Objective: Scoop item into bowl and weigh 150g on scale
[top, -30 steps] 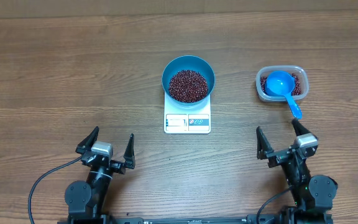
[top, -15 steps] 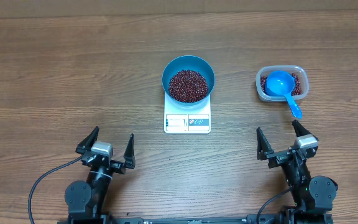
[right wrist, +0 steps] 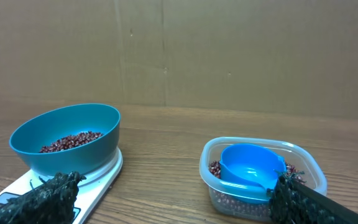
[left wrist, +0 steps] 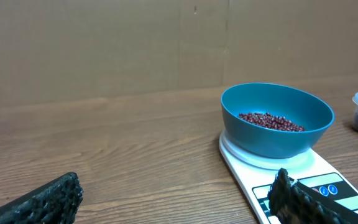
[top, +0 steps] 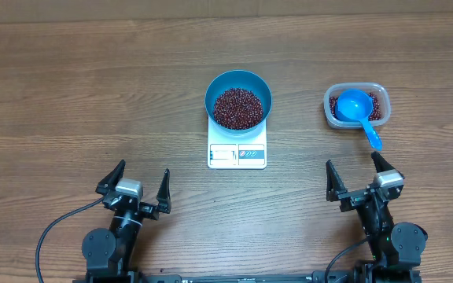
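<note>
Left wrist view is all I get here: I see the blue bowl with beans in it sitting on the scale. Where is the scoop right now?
Observer: The blue scoop lies in the clear container to the right of the scale, with its handle sticking out over the near rim.
Operator: Are there any beans in that container?
Observer: Yes, beans show around the scoop's cup.
Operator: Is the right gripper on the scoop?
Observer: No. The right gripper is open and empty, short of the handle tip.
</note>
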